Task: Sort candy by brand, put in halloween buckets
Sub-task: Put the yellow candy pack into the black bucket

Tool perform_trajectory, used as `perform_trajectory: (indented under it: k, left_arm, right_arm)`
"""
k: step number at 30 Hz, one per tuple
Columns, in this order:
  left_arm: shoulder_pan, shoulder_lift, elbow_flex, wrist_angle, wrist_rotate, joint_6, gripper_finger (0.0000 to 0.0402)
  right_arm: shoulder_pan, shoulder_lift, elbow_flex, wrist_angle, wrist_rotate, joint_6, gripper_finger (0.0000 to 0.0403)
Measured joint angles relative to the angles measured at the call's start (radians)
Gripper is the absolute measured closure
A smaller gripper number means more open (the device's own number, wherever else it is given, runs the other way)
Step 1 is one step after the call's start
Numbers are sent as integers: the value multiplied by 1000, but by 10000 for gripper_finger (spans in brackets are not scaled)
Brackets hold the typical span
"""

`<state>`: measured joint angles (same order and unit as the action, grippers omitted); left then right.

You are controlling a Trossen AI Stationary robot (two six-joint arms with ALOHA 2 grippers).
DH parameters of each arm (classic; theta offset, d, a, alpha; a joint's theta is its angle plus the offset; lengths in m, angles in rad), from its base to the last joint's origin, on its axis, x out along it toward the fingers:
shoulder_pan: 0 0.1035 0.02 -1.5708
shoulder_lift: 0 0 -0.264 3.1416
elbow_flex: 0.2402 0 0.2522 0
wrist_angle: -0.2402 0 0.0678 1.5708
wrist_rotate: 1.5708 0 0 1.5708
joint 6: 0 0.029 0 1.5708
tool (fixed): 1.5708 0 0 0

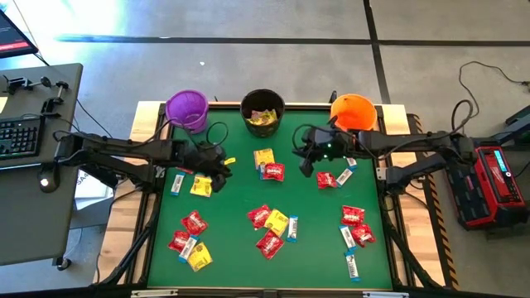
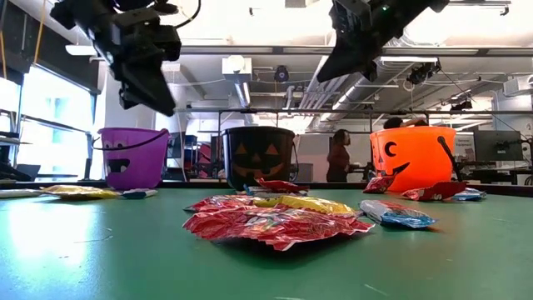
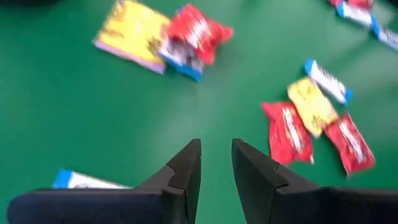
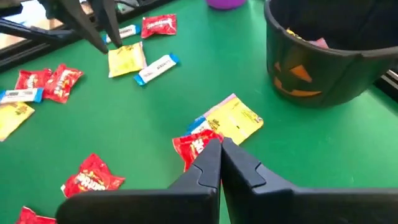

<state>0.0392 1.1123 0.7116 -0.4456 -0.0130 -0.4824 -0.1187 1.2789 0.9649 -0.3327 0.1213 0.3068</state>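
Candy (image 1: 269,222) crowds mid-table; left claw (image 1: 219,172) slightly spread, seemingly empty, right claw (image 1: 305,162) pressed together.

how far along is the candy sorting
Barely begun. The black bucket holds some yellow candy; the purple bucket and orange bucket look empty. Neither the left hand, slightly open, nor the shut right hand holds anything. Most candy is on the table.

Three buckets stand upright along the table's far edge: purple (image 1: 187,108) left, black (image 1: 262,110) middle holding yellow candy, orange (image 1: 354,112) right. Red, yellow and white-blue candy (image 1: 271,222) lies scattered nearer.
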Motion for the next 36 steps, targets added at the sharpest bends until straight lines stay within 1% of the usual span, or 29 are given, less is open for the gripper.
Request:
perform_trajectory:
  k: [3,6,10,12,15,19,24,29,33,36]
  left_arm:
    - [-26,0,0,-50,55,14,321]
    - [-68,0,0,-121,83,6,321]
    - [-134,0,0,-222,79,-17,321]
    - [-164,0,0,-266,56,-41,321]
    - [-198,0,0,-329,-17,-108,316]
    - [-214,0,0,-373,-82,-192,294]
    - [-213,10,0,-378,-87,-297,253]
    - [-213,80,0,-389,-49,-433,220]
    - [-212,166,0,-407,-51,-548,209]
    - [-210,219,0,-435,-81,-632,209]
  right_arm:
    - [2,1,0,-3,0,-1,403]
    - [2,1,0,-2,0,-1,403]
    - [2,2,0,-5,0,-3,403]
    - [2,2,0,-6,0,-16,403]
    - [2,2,0,-6,0,-19,403]
    - [2,2,0,-6,0,-19,403]
    - [2,2,0,-6,0,-19,403]
    - [2,2,0,-6,0,-19,403]
    - [2,2,0,-6,0,-19,403]
    - [2,2,0,-6,0,-19,403]
